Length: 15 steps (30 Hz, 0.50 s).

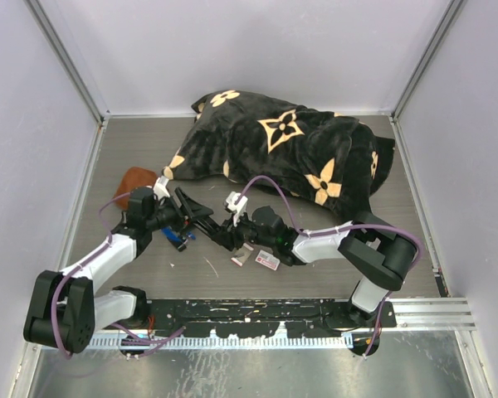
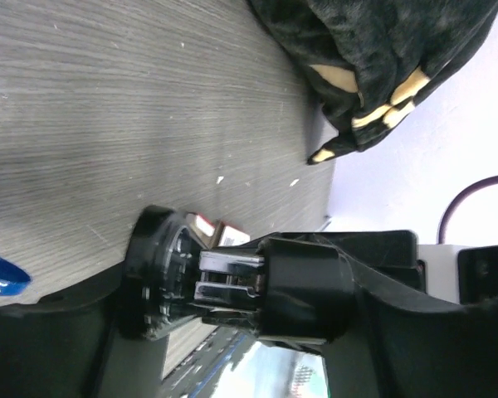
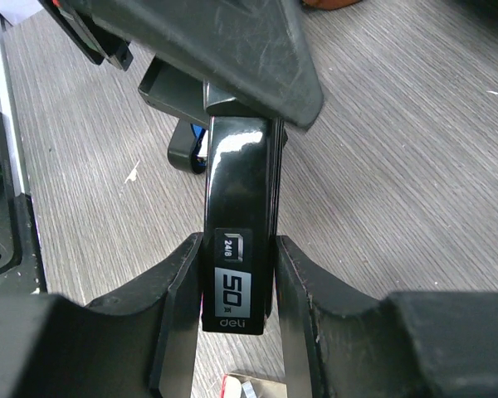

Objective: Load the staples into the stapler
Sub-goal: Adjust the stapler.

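Note:
My right gripper (image 3: pixel 236 332) is shut on the rear end of the black stapler (image 3: pixel 239 207), its pads pressing both sides at the "deli 50" label. The stapler (image 1: pixel 203 217) is held just above the table between the two arms. Its front end with the shiny metal magazine (image 2: pixel 226 278) lies between the wide-standing fingers of my left gripper (image 1: pixel 189 217); whether they press on it is unclear. The staples (image 1: pixel 268 262), a small white box with a red-pink label, lie on the table under my right gripper, a small greyish piece (image 1: pixel 241 259) beside them.
A black blanket with tan flower prints (image 1: pixel 290 149) is heaped at the back. A brown-red object (image 1: pixel 137 181) sits at the left. A blue stapler (image 1: pixel 176 239) lies under the left gripper. White walls enclose the table; a metal rail (image 1: pixel 257 311) runs along the near edge.

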Each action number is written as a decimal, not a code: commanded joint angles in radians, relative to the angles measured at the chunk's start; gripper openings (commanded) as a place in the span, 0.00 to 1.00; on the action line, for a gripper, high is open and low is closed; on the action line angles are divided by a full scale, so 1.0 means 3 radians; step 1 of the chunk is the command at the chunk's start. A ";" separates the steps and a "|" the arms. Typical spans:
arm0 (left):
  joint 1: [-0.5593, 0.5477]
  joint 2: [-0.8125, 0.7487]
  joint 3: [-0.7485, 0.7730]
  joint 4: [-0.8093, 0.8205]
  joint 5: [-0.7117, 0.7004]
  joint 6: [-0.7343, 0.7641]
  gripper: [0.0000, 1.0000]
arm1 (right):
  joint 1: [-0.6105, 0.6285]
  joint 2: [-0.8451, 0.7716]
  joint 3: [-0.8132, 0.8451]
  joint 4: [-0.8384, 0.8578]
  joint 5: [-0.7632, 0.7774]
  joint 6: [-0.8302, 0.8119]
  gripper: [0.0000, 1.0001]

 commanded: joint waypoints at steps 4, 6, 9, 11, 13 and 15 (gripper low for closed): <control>-0.0021 -0.0245 0.0209 -0.0345 -0.0024 0.0220 0.34 | 0.0017 -0.0039 0.0132 0.0280 0.0188 -0.0043 0.01; -0.0022 -0.0242 0.0214 -0.0346 -0.0019 0.0218 0.17 | 0.0019 -0.0038 0.0119 0.0280 0.0189 -0.0042 0.01; -0.0020 -0.0245 0.0203 -0.0305 -0.0013 0.0220 0.00 | 0.0017 -0.0039 0.0091 0.0288 0.0198 -0.0030 0.01; -0.0020 -0.0263 0.0192 -0.0257 -0.0013 0.0213 0.00 | 0.0019 -0.0050 0.0068 0.0305 0.0209 -0.0014 0.01; -0.0022 -0.0281 0.0203 -0.0293 -0.0041 0.0229 0.00 | 0.0016 -0.0073 0.0050 0.0313 0.0218 0.0002 0.01; -0.0021 -0.0269 0.0237 -0.0388 -0.0062 0.0297 0.24 | 0.0018 -0.0108 0.0034 0.0309 0.0246 0.0002 0.01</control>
